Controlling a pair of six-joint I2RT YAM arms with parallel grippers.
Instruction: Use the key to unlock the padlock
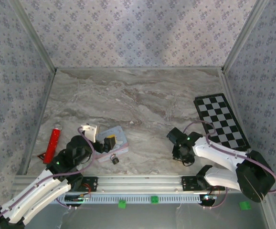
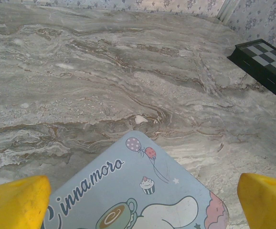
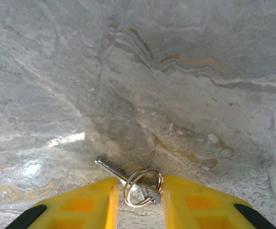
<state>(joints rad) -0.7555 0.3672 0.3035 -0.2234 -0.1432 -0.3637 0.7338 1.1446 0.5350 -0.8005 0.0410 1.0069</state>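
Got the right gripper (image 3: 139, 186) narrowed around the key (image 3: 145, 193) near right, can't tell if actually pinching yet, with the left gripper (image 2: 140, 200) spread wide over the Cinnamoroll tin (image 2: 128, 171), probably waiting to steady the tiny padlock (image 1: 114, 160) just beside it.

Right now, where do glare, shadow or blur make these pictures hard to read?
Right wrist view: two bright glare spots on the marble table at left, and a soft shadow ahead of the sharp key ring. Left wrist view: the yellow fingers look soft; the tin is clear. Top external view: even light, but the padlock is tiny and dark.
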